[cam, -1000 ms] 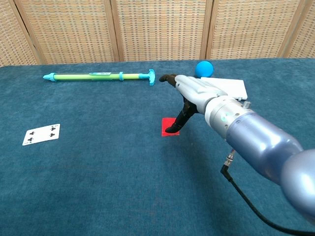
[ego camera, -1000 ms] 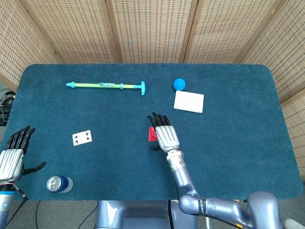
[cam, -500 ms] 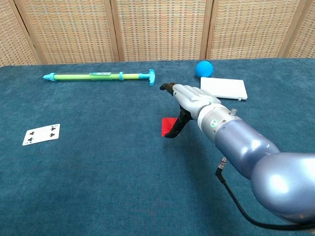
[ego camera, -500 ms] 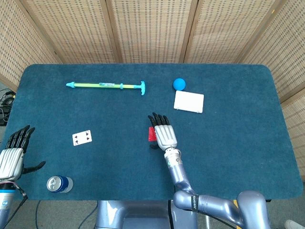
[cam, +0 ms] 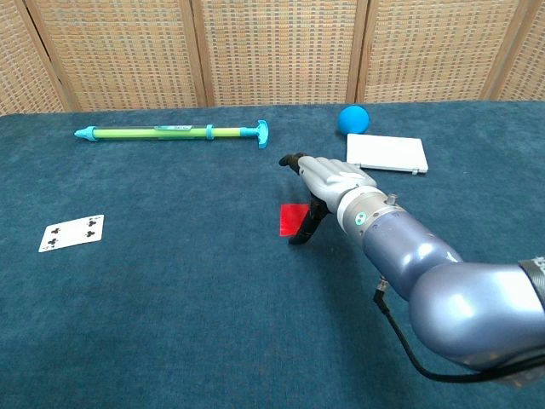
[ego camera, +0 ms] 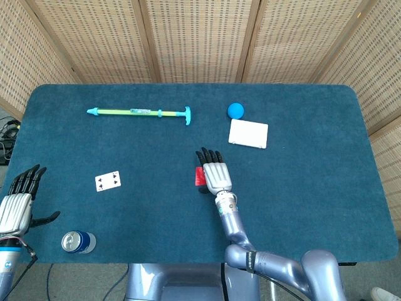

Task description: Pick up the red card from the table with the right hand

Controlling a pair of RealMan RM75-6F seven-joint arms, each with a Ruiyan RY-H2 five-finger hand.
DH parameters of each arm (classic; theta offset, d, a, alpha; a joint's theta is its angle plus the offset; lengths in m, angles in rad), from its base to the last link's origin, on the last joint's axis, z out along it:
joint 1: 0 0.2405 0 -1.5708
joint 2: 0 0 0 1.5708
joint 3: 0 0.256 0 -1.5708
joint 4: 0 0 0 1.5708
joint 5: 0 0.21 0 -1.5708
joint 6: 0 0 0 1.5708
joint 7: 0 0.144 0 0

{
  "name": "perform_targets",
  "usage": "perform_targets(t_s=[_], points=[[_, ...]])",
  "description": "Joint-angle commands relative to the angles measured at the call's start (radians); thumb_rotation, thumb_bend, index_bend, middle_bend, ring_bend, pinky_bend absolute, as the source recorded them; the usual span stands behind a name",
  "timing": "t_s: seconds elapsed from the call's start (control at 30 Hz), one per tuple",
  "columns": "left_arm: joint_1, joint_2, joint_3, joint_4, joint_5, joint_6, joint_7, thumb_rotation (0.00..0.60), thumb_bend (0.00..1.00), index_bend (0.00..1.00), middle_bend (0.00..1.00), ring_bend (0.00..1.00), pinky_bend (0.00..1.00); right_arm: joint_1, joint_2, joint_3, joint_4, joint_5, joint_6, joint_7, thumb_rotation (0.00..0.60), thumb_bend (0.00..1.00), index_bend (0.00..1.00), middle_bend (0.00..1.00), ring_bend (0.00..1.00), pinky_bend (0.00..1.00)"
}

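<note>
The red card lies flat on the blue table cloth; in the head view only a red strip of the card shows beside my right hand. My right hand hovers over the card's right part with its fingers stretched forward and its thumb pointing down to the cloth at the card's near right edge. It holds nothing. My left hand hovers open at the table's near left edge, far from the card.
A playing card lies to the left, a blue can near the front left edge. At the back are a green and blue pump, a blue ball and a white box.
My right hand has lowered slightly; its thumb has slid from the card's middle to its near right edge. The card and left hand have not moved.
</note>
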Motion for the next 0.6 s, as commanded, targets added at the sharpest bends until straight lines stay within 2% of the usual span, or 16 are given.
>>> perform_targets(t_s=[0.03, 0.33, 0.43, 0.6], points=[[-0.002, -0.001, 0.000, 0.001, -0.001, -0.003, 0.000, 0.600, 0.12, 0.00, 0.00, 0.00, 0.04, 0.007, -0.006, 0.002, 0.021, 0.002, -0.012, 0.002, 0.600, 0.27, 0.08, 0.00, 0.00, 0.00], [-0.004, -0.005, 0.000, 0.007, -0.002, -0.005, -0.003, 0.600, 0.12, 0.00, 0.00, 0.00, 0.04, 0.023, -0.024, 0.004, 0.083, 0.003, -0.032, -0.002, 0.600, 0.32, 0.08, 0.00, 0.00, 0.00], [-0.005, -0.007, 0.000, 0.009, -0.001, -0.004, -0.006, 0.600, 0.12, 0.00, 0.00, 0.00, 0.04, 0.032, -0.035, 0.007, 0.108, -0.009, -0.032, 0.010, 0.600, 0.40, 0.09, 0.00, 0.00, 0.00], [-0.006, -0.008, 0.000, 0.011, -0.001, -0.005, -0.005, 0.600, 0.12, 0.00, 0.00, 0.00, 0.04, 0.047, -0.047, 0.013, 0.135, -0.040, -0.020, 0.043, 0.600, 0.61, 0.10, 0.00, 0.00, 0.00]])
